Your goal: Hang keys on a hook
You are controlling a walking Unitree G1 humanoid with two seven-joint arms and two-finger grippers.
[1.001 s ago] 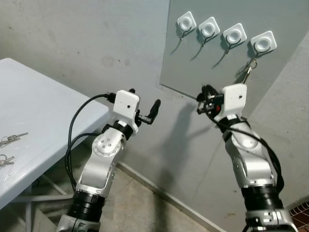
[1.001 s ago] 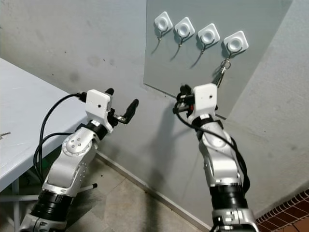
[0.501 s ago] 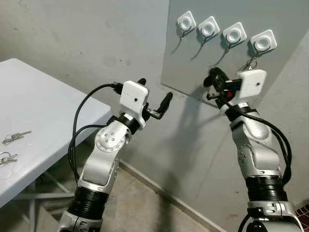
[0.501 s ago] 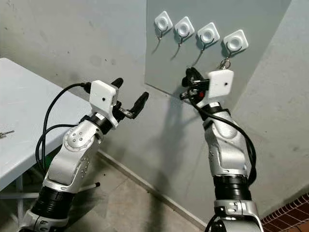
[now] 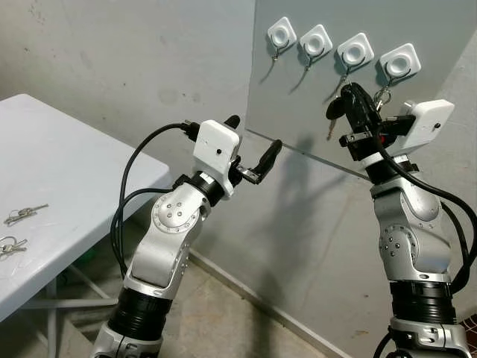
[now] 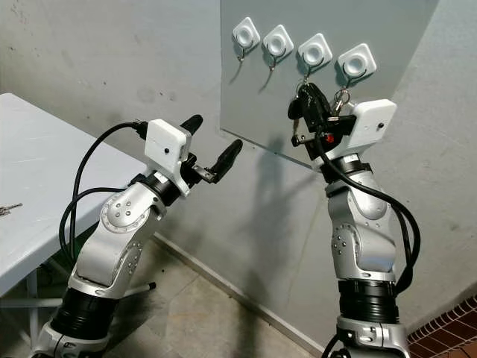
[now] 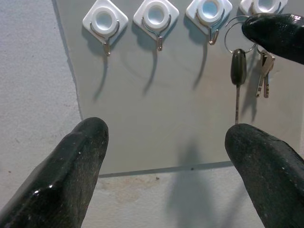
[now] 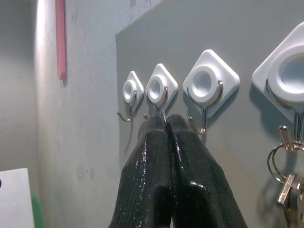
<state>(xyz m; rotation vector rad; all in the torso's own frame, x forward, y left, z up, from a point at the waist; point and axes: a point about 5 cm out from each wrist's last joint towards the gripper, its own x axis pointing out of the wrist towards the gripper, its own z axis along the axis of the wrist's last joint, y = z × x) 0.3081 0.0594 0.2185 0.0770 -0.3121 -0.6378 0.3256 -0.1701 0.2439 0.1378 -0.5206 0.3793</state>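
The right end effector [image 5: 350, 97] is pinched together on a black-headed key [image 7: 238, 66], in the upper right by the third hook [image 5: 355, 54]. The left end effector [image 5: 253, 145] is spread apart, holding nothing, mid-frame. More keys [image 5: 16, 216] lie on the white surface [image 5: 67, 179] at left.

Rough grey wall [image 5: 112, 52]; white table [image 5: 67, 179] at left; worn concrete floor [image 5: 223, 313]; red brick [image 6: 447, 328] corner.
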